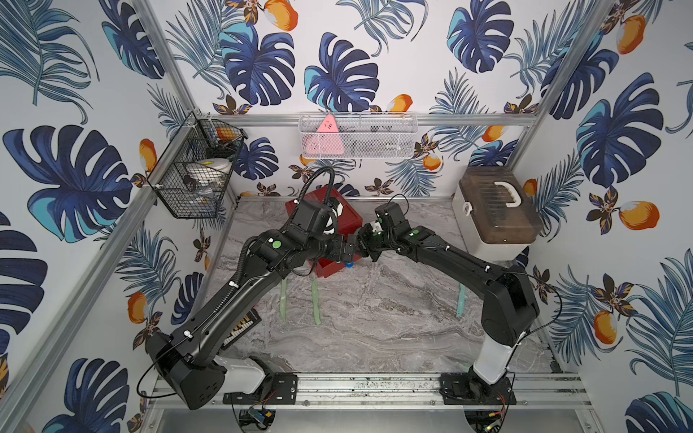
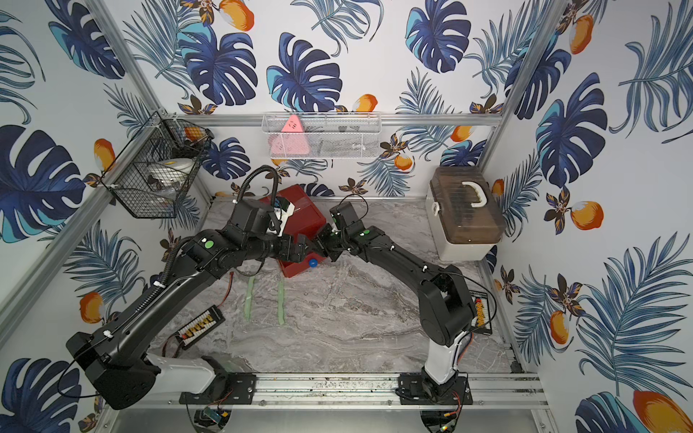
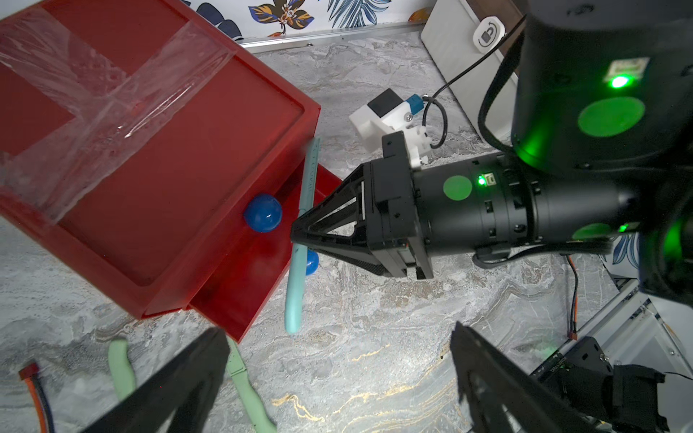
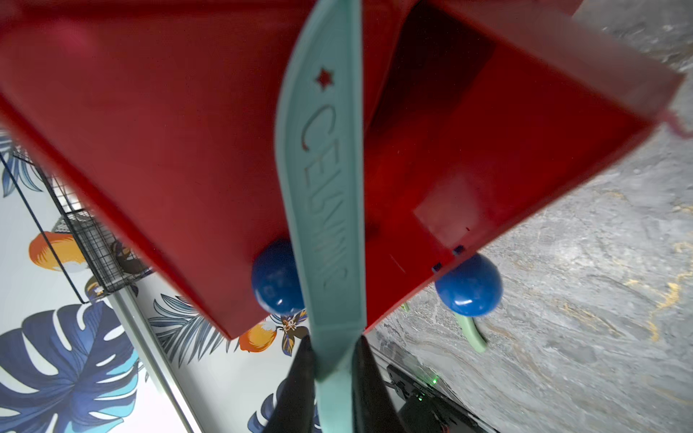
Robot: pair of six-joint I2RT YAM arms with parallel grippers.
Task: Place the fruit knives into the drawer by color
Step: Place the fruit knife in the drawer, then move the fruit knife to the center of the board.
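Note:
The red chest of drawers [image 1: 347, 215] [image 2: 303, 213] stands at the back of the marble table, largely under both arms. One drawer [image 3: 240, 285] [image 4: 487, 150] is pulled out, its blue knob [image 1: 348, 264] toward the front. My right gripper [image 3: 296, 236] [image 4: 332, 360] is shut on a teal-blue fruit knife [image 3: 296, 296] [image 4: 326, 180], held across the open drawer's front. My left gripper [image 3: 337, 356] hangs open over bare table just in front of the chest, nothing between its fingers [image 3: 195, 375]. Two mint-green knives [image 1: 284, 300] [image 1: 316, 303] lie on the table; another teal one [image 1: 460, 300] lies by the right arm.
A white box with a brown lid [image 1: 495, 210] stands at the back right. A black wire basket [image 1: 195, 176] and a white mesh basket [image 1: 358, 135] hang on the walls. Clear tape [image 3: 112, 93] crosses the chest's top. Connector boards [image 2: 200, 322] lie near the arm bases.

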